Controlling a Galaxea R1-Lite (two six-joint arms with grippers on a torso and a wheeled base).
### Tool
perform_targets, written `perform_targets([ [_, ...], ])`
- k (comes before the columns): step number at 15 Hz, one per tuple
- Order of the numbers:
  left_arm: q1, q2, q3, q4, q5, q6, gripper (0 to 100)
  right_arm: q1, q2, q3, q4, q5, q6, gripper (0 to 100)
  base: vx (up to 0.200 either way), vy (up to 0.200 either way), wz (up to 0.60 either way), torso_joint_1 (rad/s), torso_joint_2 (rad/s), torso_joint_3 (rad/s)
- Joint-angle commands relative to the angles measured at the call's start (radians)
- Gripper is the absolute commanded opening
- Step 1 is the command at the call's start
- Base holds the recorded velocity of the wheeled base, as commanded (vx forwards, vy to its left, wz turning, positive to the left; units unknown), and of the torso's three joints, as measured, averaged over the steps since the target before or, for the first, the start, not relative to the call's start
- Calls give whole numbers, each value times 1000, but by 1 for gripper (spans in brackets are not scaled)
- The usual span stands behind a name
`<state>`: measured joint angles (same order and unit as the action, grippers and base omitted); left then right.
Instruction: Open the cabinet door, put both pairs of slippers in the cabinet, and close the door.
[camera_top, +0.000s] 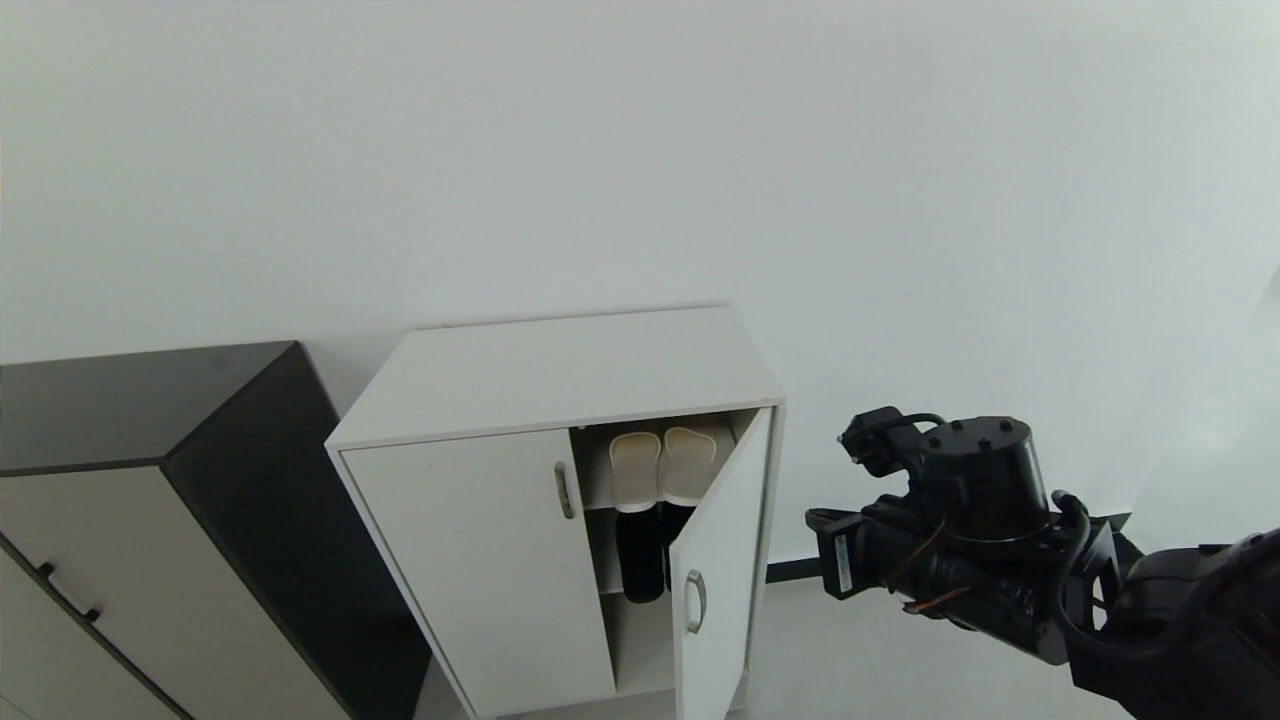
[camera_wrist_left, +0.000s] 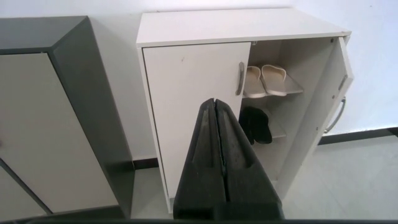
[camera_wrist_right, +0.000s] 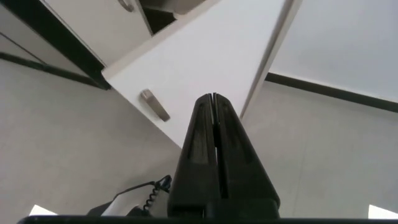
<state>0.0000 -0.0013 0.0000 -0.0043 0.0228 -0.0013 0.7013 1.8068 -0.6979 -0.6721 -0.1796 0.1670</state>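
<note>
Fingers of the left gripper (camera_wrist_left: 214, 102) are being pressed flat together with nothing gripped between them, and they are being pointed toward the shut left door (camera_wrist_left: 193, 106) of the cabinet (camera_wrist_left: 242, 28), well apart from it. The right gripper (camera_wrist_right: 213, 98) is likewise being held clenched and empty, aimed at the outer face of the right door (camera_wrist_right: 205, 62), which is being left partly open; the handle (camera_wrist_right: 154, 104) is near the tips but apart from them. Inside, the white slippers (camera_top: 660, 465) are being carried side by side on the top shelf, the black slippers (camera_top: 640, 560) on the shelf below. A dark cabinet (camera_top: 150, 410) is being seen beside the white one, against the wall (camera_top: 640, 150).
</note>
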Motion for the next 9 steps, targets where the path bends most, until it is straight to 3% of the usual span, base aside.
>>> perform_targets([
  [1, 0, 1, 0, 0, 0, 0, 0, 7, -3, 8, -3, 2, 0, 0, 0, 0, 0, 0, 0, 0],
  [9, 0, 1, 0, 0, -1, 0, 0, 7, 6, 49, -99, 46, -14, 0, 0, 0, 0, 0, 0, 0],
])
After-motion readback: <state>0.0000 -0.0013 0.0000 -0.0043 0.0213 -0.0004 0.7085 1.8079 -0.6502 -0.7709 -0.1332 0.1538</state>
